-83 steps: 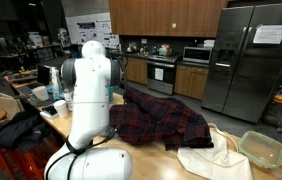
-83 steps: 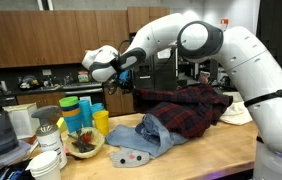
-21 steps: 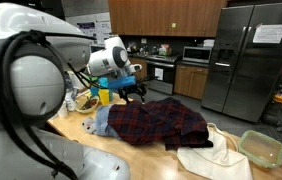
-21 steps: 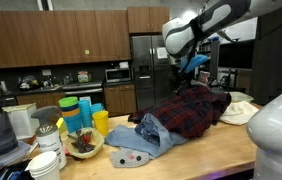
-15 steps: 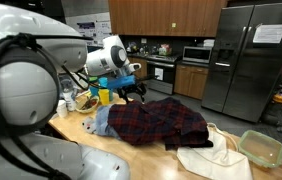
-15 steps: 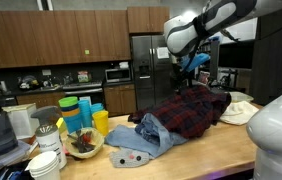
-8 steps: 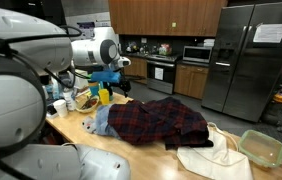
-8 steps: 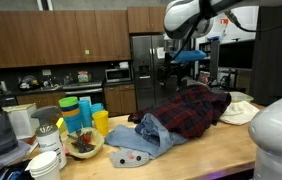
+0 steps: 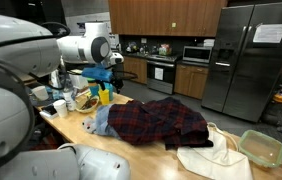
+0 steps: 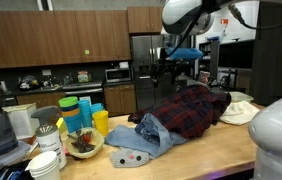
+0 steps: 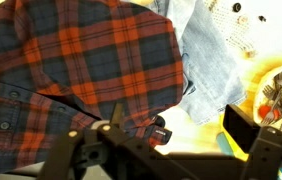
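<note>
The pincer [image 10: 171, 62] hangs in the air with its jaws wide apart and holds nothing. In the wrist view it looks down on the plaid shirt [image 11: 71, 70], which lies crumpled and spread on the table [image 9: 146, 158], well below the pincer and apart from it. Just beside the shirt, touching its edge, lies a light blue denim cloth [image 11: 213, 60].

To take the shirt well, I think the pincer should come straight down on a raised fold near the edge of the shirt, not on a flat part, so that both jaws get cloth between them. It should close only on the plaid cloth, because the denim cloth overlaps it at the border and could be pinched together with it. A slow descent is safer, since the table is hard under the thin cloth.

About the containers: a bowl [image 10: 83, 143] stands near the denim cloth and holds some metal forks. Behind it stands 1 yellow cup [image 10: 101, 121]; its inside is not visible. At the far end of the table, beside a pale cloth [image 9: 216, 155], a clear box [image 9: 263, 148] with a green rim seems to hold nothing.
</note>
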### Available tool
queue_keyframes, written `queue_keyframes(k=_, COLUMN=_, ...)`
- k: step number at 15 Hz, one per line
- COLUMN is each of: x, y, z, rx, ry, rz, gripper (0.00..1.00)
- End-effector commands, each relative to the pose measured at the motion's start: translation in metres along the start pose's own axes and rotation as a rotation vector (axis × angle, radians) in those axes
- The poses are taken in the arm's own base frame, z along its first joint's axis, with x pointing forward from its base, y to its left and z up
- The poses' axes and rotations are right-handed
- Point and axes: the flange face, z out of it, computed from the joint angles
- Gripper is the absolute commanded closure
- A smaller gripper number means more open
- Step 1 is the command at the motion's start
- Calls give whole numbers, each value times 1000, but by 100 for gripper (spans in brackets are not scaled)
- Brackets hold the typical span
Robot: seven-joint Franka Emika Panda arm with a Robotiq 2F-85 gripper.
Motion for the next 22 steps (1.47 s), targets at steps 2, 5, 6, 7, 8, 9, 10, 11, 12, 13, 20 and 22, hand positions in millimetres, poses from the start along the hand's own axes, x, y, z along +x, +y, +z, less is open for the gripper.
queue_keyframes(k=2, x=12, y=-32, z=11, rx=7, ry=26, rz=-17, gripper=0)
queue_keyframes(k=5, x=16, y=-59, z=25, rx=-17, ry=33, rz=-35, gripper=0)
queue_keyframes(k=6, x=19, y=-66, z=30, rx=-23, ry=30, rz=-24, gripper=0)
queue_keyframes(k=7, x=20, y=-71, z=38, rx=-39, ry=23, rz=11, gripper=0)
queue_keyframes(k=8, x=22, y=-75, z=45, rx=-56, ry=19, rz=44, gripper=0)
queue_keyframes(k=9, x=23, y=-78, z=52, rx=-77, ry=13, rz=81, gripper=0)
queue_keyframes(k=10, x=24, y=-78, z=61, rx=-108, ry=8, rz=126, gripper=0)
queue_keyframes(k=11, x=24, y=-75, z=69, rx=-151, ry=-8, rz=183, gripper=0)
queue_keyframes(k=12, x=24, y=-74, z=76, rx=-184, ry=-23, rz=225, gripper=0)
queue_keyframes(k=13, x=22, y=-72, z=84, rx=-224, ry=-36, rz=262, gripper=0)
queue_keyframes(k=20, x=10, y=-62, z=115, rx=-490, ry=-161, rz=473, gripper=0)
queue_keyframes(k=22, x=9, y=-67, z=113, rx=-521, ry=-187, rz=481, gripper=0)
